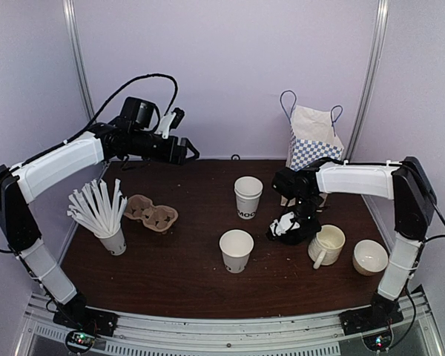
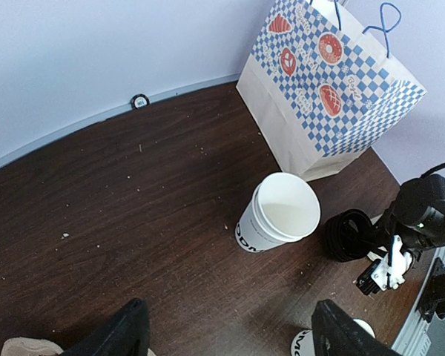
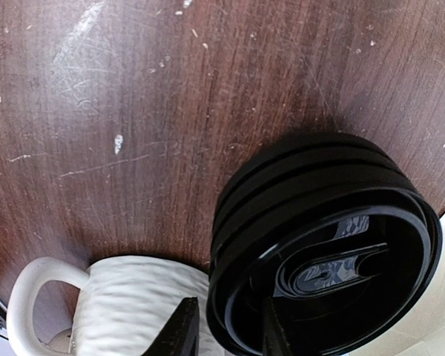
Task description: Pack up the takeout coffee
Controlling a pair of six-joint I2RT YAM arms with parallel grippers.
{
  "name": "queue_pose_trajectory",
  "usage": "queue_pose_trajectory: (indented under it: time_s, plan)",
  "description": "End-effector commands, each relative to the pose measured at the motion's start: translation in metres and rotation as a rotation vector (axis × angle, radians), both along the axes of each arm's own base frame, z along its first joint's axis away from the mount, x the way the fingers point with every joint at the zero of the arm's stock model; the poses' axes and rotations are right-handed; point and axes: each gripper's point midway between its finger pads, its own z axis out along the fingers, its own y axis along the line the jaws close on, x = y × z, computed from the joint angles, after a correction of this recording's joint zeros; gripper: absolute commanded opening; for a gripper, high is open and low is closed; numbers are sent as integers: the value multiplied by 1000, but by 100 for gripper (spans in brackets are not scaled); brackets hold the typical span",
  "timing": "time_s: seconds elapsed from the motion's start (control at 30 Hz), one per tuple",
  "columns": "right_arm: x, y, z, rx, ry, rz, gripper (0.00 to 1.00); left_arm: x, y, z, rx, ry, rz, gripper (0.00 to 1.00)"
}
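Two white "MOO" paper cups stand lidless on the dark table, one at the middle (image 1: 248, 196) (image 2: 278, 215) and one nearer the front (image 1: 236, 251). A stack of black lids (image 3: 326, 245) (image 2: 348, 236) lies to their right. My right gripper (image 1: 291, 226) (image 3: 226, 334) is down on the stack, its fingers astride the top lid's rim: one inside the lid, one outside with a thin gap showing. My left gripper (image 1: 184, 150) (image 2: 230, 337) hangs high over the back left, open and holding nothing.
A blue-checked paper bag (image 1: 311, 137) (image 2: 326, 81) stands at the back right. A cream mug (image 1: 326, 245) (image 3: 133, 304) sits right beside the lids, a bowl (image 1: 370, 256) further right. At the left are a cardboard cup carrier (image 1: 150, 213) and a cup of straws (image 1: 104, 211).
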Motion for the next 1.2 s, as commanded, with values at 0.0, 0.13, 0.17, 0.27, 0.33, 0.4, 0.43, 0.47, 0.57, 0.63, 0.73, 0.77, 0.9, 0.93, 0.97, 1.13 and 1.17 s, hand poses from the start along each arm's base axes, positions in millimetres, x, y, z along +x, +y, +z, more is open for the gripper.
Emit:
queue_pose_trajectory:
  time_s: [0.0, 0.13, 0.17, 0.27, 0.33, 0.4, 0.43, 0.47, 0.57, 0.63, 0.73, 0.77, 0.9, 0.93, 0.97, 1.13, 1.17]
  plan:
    - [1, 0, -3, -22, -12, 7, 30, 1, -10, 12, -26, -28, -37, 79]
    - [1, -1, -1, -20, -14, 3, 25, 1, -11, 12, -28, -26, -39, 79]
    - [1, -1, 0, -20, -15, 2, 23, 1, -10, 12, -29, -25, -39, 79]
    - [0, 0, 3, -12, -14, -4, 16, 1, -10, 11, -27, -23, -36, 79]
    - [0, 2, 5, -3, -11, -10, 13, 1, -10, 12, -29, -25, -36, 79]
    - [-1, 2, 5, 1, -10, -16, 13, 1, -10, 12, -30, -23, -37, 79]
    - [-1, 2, 6, 0, -7, -20, 12, 1, -11, 12, -29, -22, -37, 79]
    - [-2, 2, 7, 3, -4, -23, 12, 1, -11, 11, -29, -22, -37, 79]
    - [-7, 4, 15, 18, 13, -34, 11, 2, -10, 12, -29, -23, -34, 79]
    - [-11, 6, 22, 42, 23, -43, 11, 1, -11, 11, -29, -21, -37, 79]
    - [-14, 10, 31, 74, 30, -59, 10, 2, -11, 11, -30, -20, -36, 79]
    - [-13, 11, 33, 80, 28, -64, 10, 1, -11, 10, -30, -18, -39, 79]
    - [-15, 19, 50, 139, 36, -97, 8, 3, -12, 10, -36, -25, -35, 79]
    - [-18, 26, 58, 184, 49, -109, 8, 4, -11, 9, -37, -27, -23, 78]
    - [-21, 34, 70, 238, 69, -133, 8, 5, -11, 8, -37, -35, -16, 78]
    - [-43, 98, 179, 667, 222, -199, 8, 1, -11, 17, -85, -193, -40, 79]
    - [-46, 108, 198, 753, 255, -206, 8, -4, -11, 22, -114, -243, -52, 79]
